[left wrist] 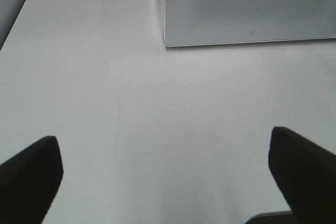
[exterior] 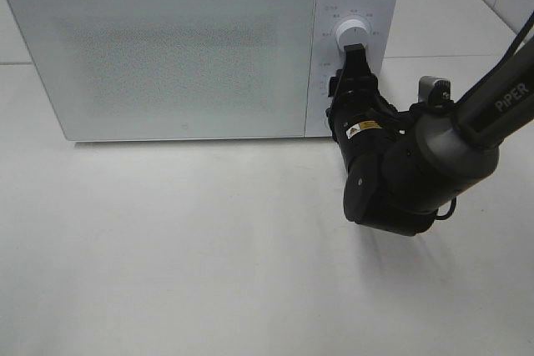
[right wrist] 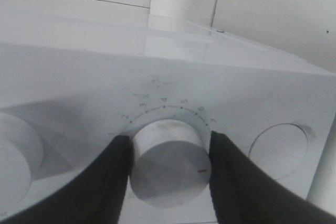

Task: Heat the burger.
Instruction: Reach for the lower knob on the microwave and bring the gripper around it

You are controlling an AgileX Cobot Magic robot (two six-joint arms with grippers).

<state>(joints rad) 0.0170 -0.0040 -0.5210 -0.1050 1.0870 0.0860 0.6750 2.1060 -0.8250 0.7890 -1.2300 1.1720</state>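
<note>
While spread white beneath both grippers, carries one appliance: table (exterior: 209, 273). Straight ahead of the right gripper (exterior: 353, 47), met by its fingertips at the control panel: white microwave (exterior: 167, 47), door closed, frosted front hiding the inside. Behind those fingertips, slanting back and away: black right arm (exterior: 400, 172). Ahead of the left gripper (left wrist: 163, 145) and well apart from it: same microwave's lower front corner. Left gripper spread wide, fingers (left wrist: 31, 177) far apart over the tabletop, gripping nothing. Right gripper pinched narrow on the round white knob (right wrist: 168, 169), one dark finger (right wrist: 113, 182) pressed to each side; printed numbers arcing round the knob's far edge, small red mark (right wrist: 201, 171) on its face. Burger out of sight in every view; cannot tell where relative to either gripper.
</note>
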